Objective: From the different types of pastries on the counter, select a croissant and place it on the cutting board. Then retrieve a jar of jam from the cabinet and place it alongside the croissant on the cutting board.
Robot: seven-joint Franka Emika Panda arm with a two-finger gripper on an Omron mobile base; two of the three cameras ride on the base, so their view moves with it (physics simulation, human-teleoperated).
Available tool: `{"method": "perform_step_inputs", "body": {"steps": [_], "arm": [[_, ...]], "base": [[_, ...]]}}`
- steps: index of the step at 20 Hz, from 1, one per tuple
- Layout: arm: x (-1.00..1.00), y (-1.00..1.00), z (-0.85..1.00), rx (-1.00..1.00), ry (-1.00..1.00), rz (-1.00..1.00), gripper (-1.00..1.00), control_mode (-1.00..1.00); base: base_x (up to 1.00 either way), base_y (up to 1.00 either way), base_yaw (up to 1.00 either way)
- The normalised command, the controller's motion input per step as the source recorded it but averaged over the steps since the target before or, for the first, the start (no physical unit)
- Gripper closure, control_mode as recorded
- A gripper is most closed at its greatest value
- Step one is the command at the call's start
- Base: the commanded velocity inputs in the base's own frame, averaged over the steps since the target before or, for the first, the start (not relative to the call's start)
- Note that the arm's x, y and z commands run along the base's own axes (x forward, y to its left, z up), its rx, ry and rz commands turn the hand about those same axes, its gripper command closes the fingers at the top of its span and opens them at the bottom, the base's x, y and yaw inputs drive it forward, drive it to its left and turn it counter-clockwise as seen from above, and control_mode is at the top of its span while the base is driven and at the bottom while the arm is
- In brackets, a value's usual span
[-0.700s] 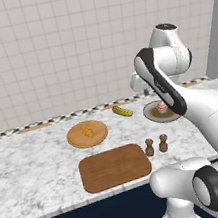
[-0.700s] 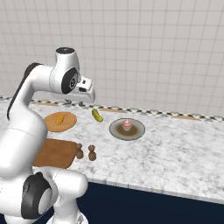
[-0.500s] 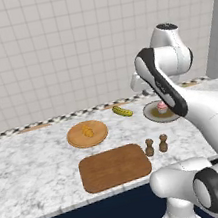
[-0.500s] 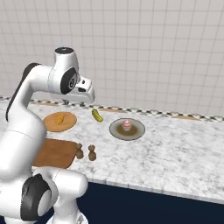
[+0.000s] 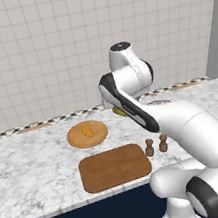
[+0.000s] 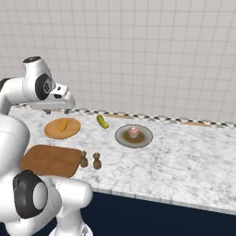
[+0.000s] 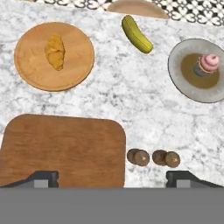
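wooden cutting board (image 7: pixel 63 148), marbled stone counter (image 7: pixel 131 96)

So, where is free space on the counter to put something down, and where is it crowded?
The cutting board is bare. Open counter lies right of the dark plate holding the cupcake. Marble also shows between the pickle and the two small shakers. The round wooden plate carries the croissant; the shakers crowd the board's right edge.
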Motion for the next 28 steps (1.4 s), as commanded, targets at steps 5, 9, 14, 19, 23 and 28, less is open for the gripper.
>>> {"method": "perform_step_inputs", "body": {"steps": [5, 9, 14, 19, 23, 28], "arm": [[0.67, 0.96, -0.51, -0.01, 0.16, 0.00, -1.00, -1.00], [0.48, 0.76, -0.69, 0.00, 0.17, 0.00, -1.00, -1.00], [0.69, 0.43, -0.58, 0.00, 0.12, -0.01, -1.00, -1.00], [0.71, 0.06, -0.46, 0.00, 0.01, -0.03, -1.00, -1.00], [0.61, 0.04, -0.45, 0.00, 0.04, -0.06, -1.00, -1.00], [0.56, 0.08, -0.40, 0.00, 0.03, -0.06, -1.00, -1.00]], "base": [[0.00, 0.00, 0.00], [0.00, 0.00, 0.00], [0.00, 0.00, 0.00], [0.00, 0.00, 0.00], [0.00, 0.00, 0.00], [0.00, 0.00, 0.00]]}}
